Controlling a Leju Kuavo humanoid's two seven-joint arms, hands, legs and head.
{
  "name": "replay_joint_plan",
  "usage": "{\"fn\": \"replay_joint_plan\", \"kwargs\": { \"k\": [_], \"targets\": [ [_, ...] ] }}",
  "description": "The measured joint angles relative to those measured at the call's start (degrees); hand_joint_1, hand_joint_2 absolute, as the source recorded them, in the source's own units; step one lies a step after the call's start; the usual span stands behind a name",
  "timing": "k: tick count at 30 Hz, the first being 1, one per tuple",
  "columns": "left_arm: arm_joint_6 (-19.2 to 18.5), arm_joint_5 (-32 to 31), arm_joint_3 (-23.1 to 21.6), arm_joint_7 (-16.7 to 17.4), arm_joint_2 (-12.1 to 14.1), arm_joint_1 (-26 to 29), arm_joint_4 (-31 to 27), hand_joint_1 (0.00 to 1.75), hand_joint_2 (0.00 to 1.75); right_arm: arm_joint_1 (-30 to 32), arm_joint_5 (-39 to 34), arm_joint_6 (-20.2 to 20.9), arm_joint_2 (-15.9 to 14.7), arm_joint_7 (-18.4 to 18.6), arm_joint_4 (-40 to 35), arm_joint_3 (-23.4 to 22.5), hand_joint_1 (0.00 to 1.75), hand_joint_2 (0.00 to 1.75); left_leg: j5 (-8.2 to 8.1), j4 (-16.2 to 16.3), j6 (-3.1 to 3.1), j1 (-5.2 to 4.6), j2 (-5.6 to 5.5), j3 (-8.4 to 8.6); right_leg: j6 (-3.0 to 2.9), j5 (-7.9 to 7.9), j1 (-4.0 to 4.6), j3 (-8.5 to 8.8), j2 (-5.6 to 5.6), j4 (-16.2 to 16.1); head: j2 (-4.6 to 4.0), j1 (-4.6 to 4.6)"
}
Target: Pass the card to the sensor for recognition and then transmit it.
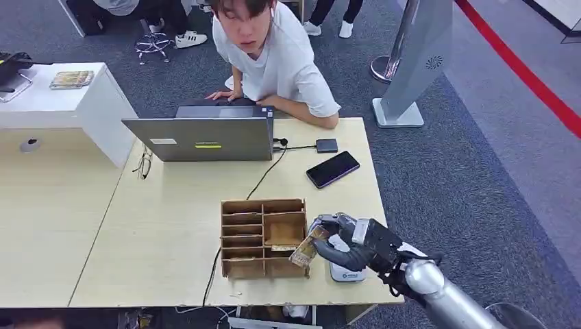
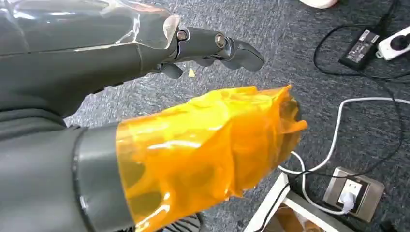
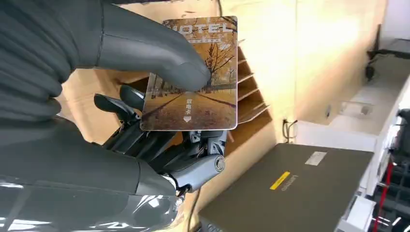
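One hotel key card (image 3: 196,77) is pinched by your right hand (image 1: 353,245) just beside the wooden organizer (image 1: 264,237), not yet over the white sensor (image 1: 344,272), so move it there for recognition, then pass it on.

You've got a light wood table (image 1: 164,226) on dark grey carpet (image 1: 452,178), a white cabinet (image 1: 68,103) at its far left, a grey stand (image 1: 414,62) beyond, and a red barrier belt (image 1: 527,75) running far right.
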Motion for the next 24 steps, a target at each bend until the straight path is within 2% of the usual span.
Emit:
{"fn": "replay_joint_plan", "kwargs": {
  "k": [2, 4, 6, 8, 11, 18, 24],
  "targets": [
    [-0.33, -1.14, 0.00, -1.05, -0.07, 0.62, 0.00, 0.00, 0.00, 1.63, 1.47, -1.67, -0.48, 0.11, -0.68, -0.79, 1.75, 1.75, -0.04, 0.00, 0.02, 0.00, 0.01, 0.02, 0.04, -0.03, 0.00, 0.01, -0.01, -0.02, 0.00, -0.04],
    [-0.96, -2.56, -0.04, -6.22, -0.64, 3.45, -0.04, 0.00, 0.00, 6.65, 3.41, -6.17, -1.47, -0.17, -3.72, -3.20, 1.75, 1.75, -0.22, 0.00, 0.19, -0.04, -0.09, 0.10, 0.13, -0.28, -0.03, 0.18, -0.15, -0.05, 0.00, -0.02],
    [-1.01, -2.87, -0.02, -10.24, -1.25, 7.04, -0.04, 0.00, 0.00, 12.06, 5.03, -7.54, -2.98, -0.98, -6.85, -5.71, 1.75, 1.75, -0.34, 0.00, 0.14, -0.06, -0.05, 0.10, 0.15, -0.31, -0.04, 0.14, -0.09, -0.03, 0.00, 0.00],
    [-1.22, -3.10, -0.02, -10.36, -1.62, 9.67, -0.04, 0.00, 0.00, 15.90, 6.09, -8.30, -4.13, -1.14, -9.55, -7.80, 1.75, 1.75, -0.45, 0.00, 0.20, -0.06, 0.16, 0.08, 0.16, -0.33, -0.04, 0.03, 0.12, -0.06, 0.00, 0.02],
    [-1.27, -3.65, -0.02, -9.62, -2.05, 10.27, -0.04, 0.00, 0.00, 18.62, 7.45, -8.79, -5.12, -0.41, -11.65, -9.51, 1.75, 1.75, -0.53, 0.00, 0.26, -0.06, 0.12, 0.04, 0.23, -0.42, -0.04, 0.06, 0.03, -0.10, 0.00, 0.00],
    [-1.62, -4.15, -0.02, -8.66, -2.21, 10.26, -0.04, 0.00, 0.00, 21.79, 9.05, -9.62, -6.98, 1.20, -14.08, -10.99, 1.75, 1.75, -0.48, 0.00, 0.21, -0.04, 0.14, 0.10, 0.20, -0.38, -0.03, 0.10, 0.06, -0.07, 0.00, 0.02],
    [-1.64, -4.18, -0.02, -8.66, -2.21, 10.26, -0.04, 0.00, 0.00, 21.83, 9.05, -9.62, -7.00, 1.23, -14.10, -10.99, 1.75, 1.75, -0.48, 0.00, 0.21, -0.04, 0.14, 0.10, 0.20, -0.37, -0.03, 0.11, 0.06, -0.07, 0.00, 0.00]
  ]
}}
